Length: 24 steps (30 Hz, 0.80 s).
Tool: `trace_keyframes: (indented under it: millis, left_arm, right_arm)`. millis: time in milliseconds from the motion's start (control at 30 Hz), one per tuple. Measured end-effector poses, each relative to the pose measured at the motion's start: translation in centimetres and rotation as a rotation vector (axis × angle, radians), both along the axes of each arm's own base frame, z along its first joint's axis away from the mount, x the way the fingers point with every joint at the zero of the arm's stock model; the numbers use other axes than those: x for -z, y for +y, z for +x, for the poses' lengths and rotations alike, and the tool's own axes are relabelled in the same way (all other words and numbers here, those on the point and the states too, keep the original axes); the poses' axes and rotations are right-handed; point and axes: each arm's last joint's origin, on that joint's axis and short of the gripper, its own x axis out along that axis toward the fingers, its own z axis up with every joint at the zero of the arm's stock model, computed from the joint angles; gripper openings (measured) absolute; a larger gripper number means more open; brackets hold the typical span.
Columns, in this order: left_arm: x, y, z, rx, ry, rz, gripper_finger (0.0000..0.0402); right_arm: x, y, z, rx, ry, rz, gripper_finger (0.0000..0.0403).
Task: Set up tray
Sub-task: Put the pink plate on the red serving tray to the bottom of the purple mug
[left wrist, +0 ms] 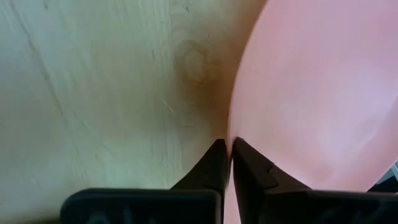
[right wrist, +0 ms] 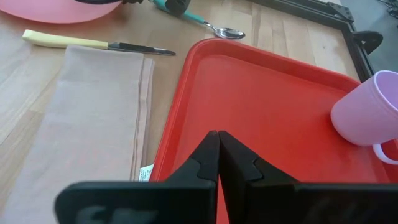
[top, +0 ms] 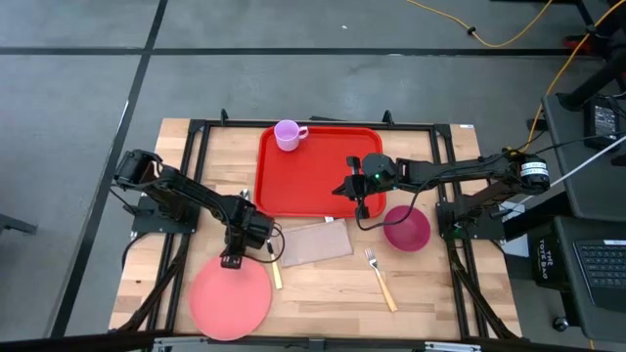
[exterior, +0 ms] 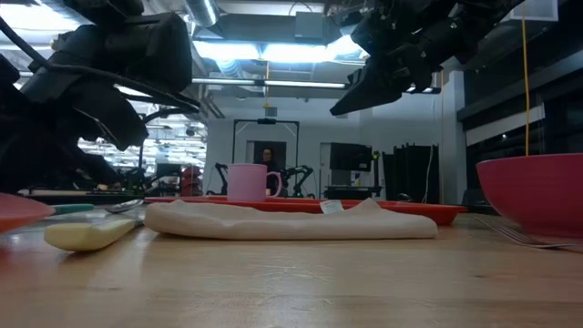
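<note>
At the counter's (top: 323, 293) seven o'clock, the left hand (top: 233, 260) pinches the pink plate's (top: 230, 300) rim, seemingly to lift it. The red tray (top: 318, 181) waits at twelve o'clock; the right hand (top: 362, 207), fingers pressed together, hovers over its near edge.

The cup (top: 288, 134) sits on the tray (top: 318, 181). The napkin (top: 315, 243) lies between plate (top: 231, 299) and bowl (top: 406, 228), fork (top: 381, 279) beside it.
</note>
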Motion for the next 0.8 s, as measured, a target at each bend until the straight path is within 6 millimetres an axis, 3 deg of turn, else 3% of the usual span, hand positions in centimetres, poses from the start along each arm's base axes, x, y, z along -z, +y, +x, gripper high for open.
trace_keyframes:
  millis: [233,533,800]
  left_arm:
    - [-1.6,-0.1,-0.3,-0.068,-0.034,-0.009,0.0002]
    - [-5.3,-1.3,-1.8,-0.177,-0.132,-0.03,0.0002]
    - [-7.8,-1.9,-3.4,-0.3,-0.282,0.084,0.0002]
  right_arm:
    - [0.0,0.0,0.0,-0.001,0.0,0.0,0.001]
    - [0.1,0.0,-0.1,0.0,0.012,0.003,0.001]
    - [0.1,0.0,-0.1,0.001,0.014,0.004,0.001]
